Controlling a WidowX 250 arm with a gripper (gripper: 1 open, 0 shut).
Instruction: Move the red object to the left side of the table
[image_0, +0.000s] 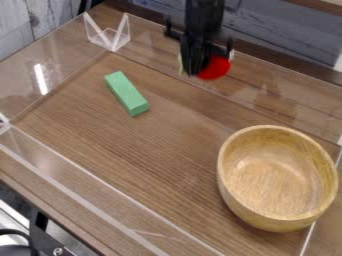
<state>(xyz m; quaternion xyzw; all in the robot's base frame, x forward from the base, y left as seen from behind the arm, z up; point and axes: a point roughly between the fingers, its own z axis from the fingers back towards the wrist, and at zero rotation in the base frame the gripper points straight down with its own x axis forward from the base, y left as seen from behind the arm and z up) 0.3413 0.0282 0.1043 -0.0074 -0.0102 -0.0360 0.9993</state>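
The red object (214, 67), a small glossy red toy fruit, hangs above the back of the table (160, 140), clear of the wood. My gripper (199, 66) points straight down and is shut on it, its black fingers clamping the fruit's left side. Only the fruit's right half shows past the fingers; a bit of its leafy tip shows to their left.
A green rectangular block (127, 92) lies on the left-centre of the table. A large wooden bowl (278, 177) sits at the front right. Low clear acrylic walls (54, 55) edge the tabletop, with a folded clear piece (107, 33) at the back left.
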